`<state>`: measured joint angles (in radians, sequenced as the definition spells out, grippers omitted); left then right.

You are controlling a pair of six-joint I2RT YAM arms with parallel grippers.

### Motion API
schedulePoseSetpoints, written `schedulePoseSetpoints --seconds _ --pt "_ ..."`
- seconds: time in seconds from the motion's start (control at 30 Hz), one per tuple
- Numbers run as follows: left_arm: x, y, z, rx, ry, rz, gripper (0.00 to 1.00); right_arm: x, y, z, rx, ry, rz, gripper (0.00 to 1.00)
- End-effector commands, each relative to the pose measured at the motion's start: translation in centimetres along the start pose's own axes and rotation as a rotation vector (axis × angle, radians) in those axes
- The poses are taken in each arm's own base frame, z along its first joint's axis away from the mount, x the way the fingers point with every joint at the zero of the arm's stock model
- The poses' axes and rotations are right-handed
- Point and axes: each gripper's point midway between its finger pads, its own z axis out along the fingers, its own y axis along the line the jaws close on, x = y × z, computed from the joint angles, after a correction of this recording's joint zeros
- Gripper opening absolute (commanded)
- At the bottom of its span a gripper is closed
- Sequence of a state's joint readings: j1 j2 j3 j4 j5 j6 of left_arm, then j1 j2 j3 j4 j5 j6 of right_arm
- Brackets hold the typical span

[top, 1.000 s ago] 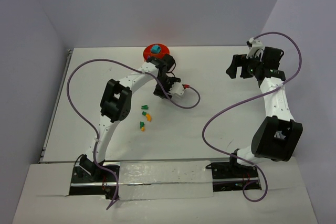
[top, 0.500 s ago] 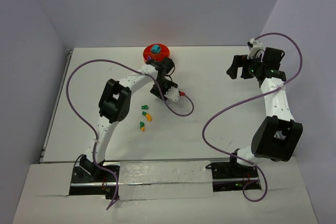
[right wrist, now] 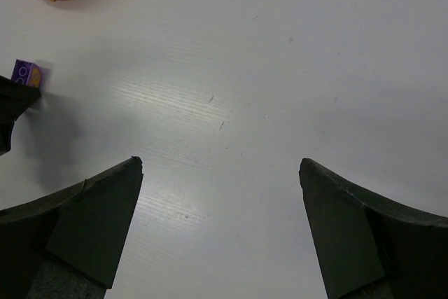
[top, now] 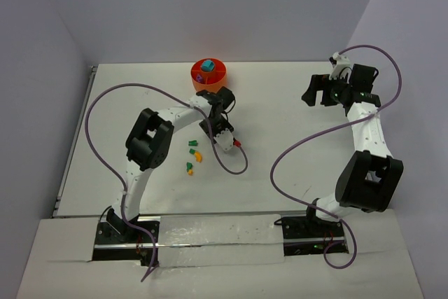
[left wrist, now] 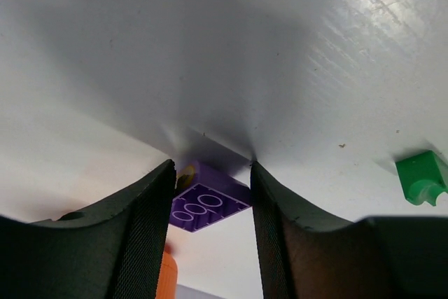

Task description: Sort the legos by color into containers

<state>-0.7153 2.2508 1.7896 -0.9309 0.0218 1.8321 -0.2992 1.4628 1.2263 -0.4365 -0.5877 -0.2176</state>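
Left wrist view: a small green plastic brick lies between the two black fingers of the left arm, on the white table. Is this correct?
Not quite: the small purple plastic brick lies between the left arm's black fingers, on the white table. The left wrist view shows it; the small green plastic brick lies apart, further right.

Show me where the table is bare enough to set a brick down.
Bare: the wide middle between the left gripper and the right arm's cable; under the open right gripper. Crowded: from the orange tub down past the purple brick to the loose bricks.
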Motion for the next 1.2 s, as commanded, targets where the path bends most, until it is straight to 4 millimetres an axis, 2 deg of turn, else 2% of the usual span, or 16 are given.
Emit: schedulePoseSetpoints --seconds 0.0,0.1,0.17,0.23,0.4,0.57,0.7,0.77,0.9,0.97,1.0,1.1,1.13,1.17 --pt "-0.4 0.5 0.6 -0.018 0.02 0.101 0.52 -0.8 -0.1 -0.4 -0.001 -0.021 -0.002 1.0" --pt "0.4 1.1 0.6 -0.043 0.071 0.125 0.5 -0.8 0.0 -0.5 -0.001 -0.023 -0.002 1.0" --pt "0.5 1.8 0.5 -0.075 0.077 0.132 0.41 -0.7 0.0 -0.5 -0.001 -0.021 -0.001 1.0" --pt "0.4 2.2 0.3 -0.09 0.067 0.126 0.36 -0.6 0.0 -0.5 -0.002 -0.021 0.001 1.0" --pt "-0.8 3.9 -1.6 -0.164 0.011 0.103 0.26 -0.6 0.2 -0.5 -0.009 -0.02 0.006 1.0" --pt "-2.4 4.4 -3.8 -0.195 -0.083 0.04 0.15 -0.8 0.4 -0.5 -0.02 -0.02 0.02 1.0" --pt "-4.3 4.8 -6.0 -0.227 -0.205 -0.042 0.09 -1.0 0.6 -0.6 -0.024 -0.026 0.023 1.0" --pt "-5.2 5.3 -8.1 -0.255 -0.283 -0.119 0.04 -1.1 0.7 -0.7 -0.029 -0.026 0.027 1.0" --pt "-6.9 5.5 -11.0 -0.267 -0.425 -0.226 0.0 -1.2 0.9 -0.7 -0.036 -0.028 0.036 1.0" --pt "-7.0 5.5 -12.2 -0.274 -0.483 -0.286 0.0 -1.3 1.0 -0.7 -0.041 -0.03 0.039 1.0" --pt "-7.4 5.6 -13.5 -0.277 -0.547 -0.344 0.0 -1.4 1.0 -0.8 -0.043 -0.031 0.043 1.0" --pt "-6.4 5.6 -15.5 -0.294 -0.651 -0.469 0.0 -1.4 1.2 -0.8 -0.049 -0.031 0.05 1.0" --pt "-6.6 6.1 -16.8 -0.304 -0.727 -0.534 0.0 -1.4 1.3 -0.7 -0.052 -0.03 0.053 1.0" --pt "-5.4 6.1 -17.7 -0.317 -0.781 -0.606 0.0 -1.4 1.3 -0.7 -0.053 -0.03 0.054 1.0"
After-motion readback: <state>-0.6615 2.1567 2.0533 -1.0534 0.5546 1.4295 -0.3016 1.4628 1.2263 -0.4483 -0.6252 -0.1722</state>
